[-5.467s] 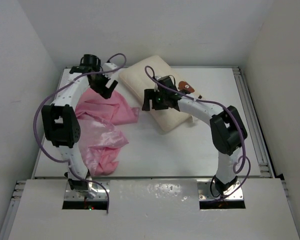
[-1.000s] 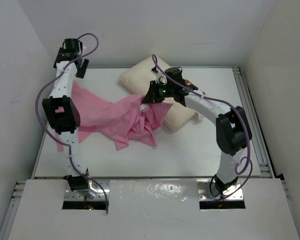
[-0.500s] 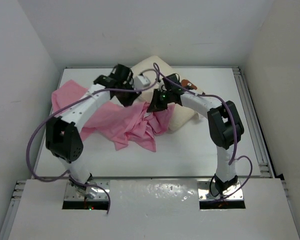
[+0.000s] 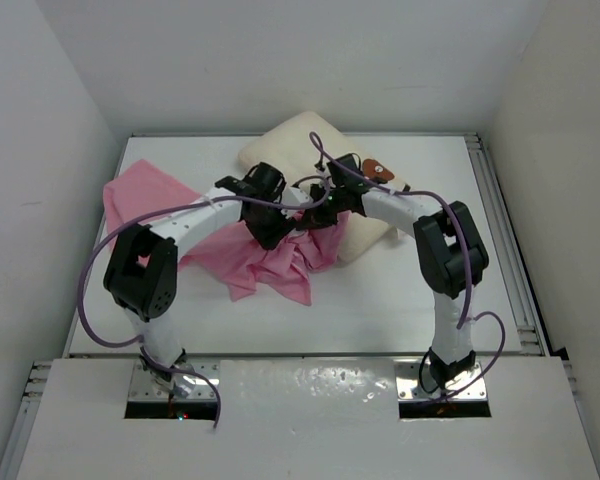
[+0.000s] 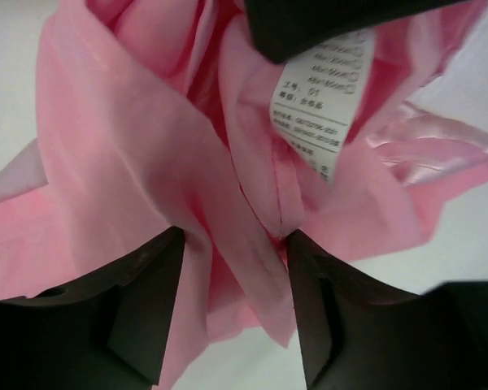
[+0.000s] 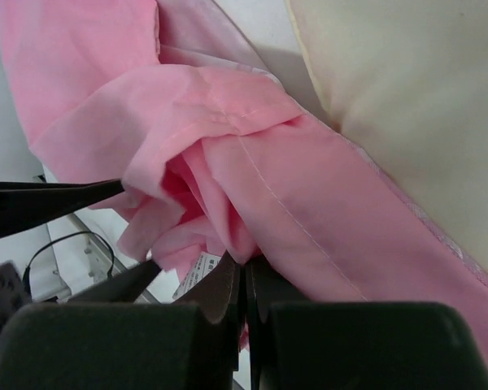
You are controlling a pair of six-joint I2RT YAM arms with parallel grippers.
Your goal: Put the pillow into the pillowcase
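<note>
At the centre of the top view, just below the large cream-white quilted pillow [image 4: 300,135], the thin shiny pink fabric pillowcase [image 4: 265,268] lies bunched, with the pillow not yet inside. The right gripper [image 6: 244,272] is clenched on a hemmed edge. The left gripper [image 5: 234,244] has its jaws apart, straddling a neighbouring fold near the white sewn-in care label [image 5: 321,106] (likely the mouth seam). The left should pinch one layer only, opposite the right's hold. Both then draw apart so the mouth gapes toward the pillow; grabbing both layers would seal it.
</note>
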